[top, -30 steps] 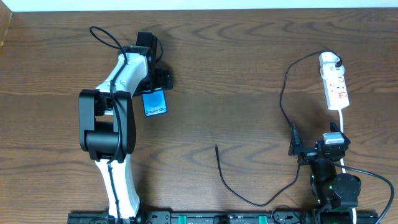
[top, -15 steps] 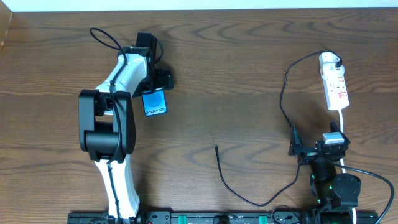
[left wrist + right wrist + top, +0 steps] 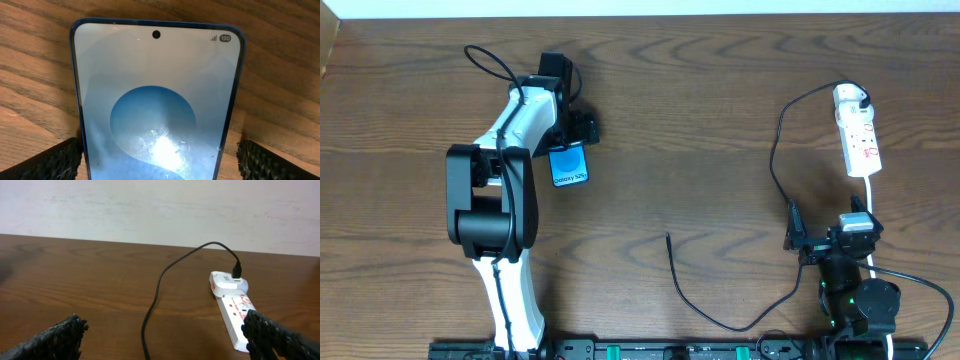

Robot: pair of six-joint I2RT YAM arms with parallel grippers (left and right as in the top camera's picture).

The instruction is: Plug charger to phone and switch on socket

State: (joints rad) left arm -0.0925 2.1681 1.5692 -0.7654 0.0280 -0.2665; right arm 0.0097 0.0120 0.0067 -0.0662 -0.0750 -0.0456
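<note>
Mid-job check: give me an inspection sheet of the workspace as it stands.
Surface: brown wood-grain table.
Job's things: phone flat, screen lit, at left; socket at right; charger plugged into its far end, not into the phone.
Clutter: nothing seen.
Claws: left claw open, straddling the phone; right claw open, empty, facing the socket.
Cables: charger's free tip lies loose mid-table; white cord runs from socket toward the near edge.
Surroundings: pale wall behind table.
</note>
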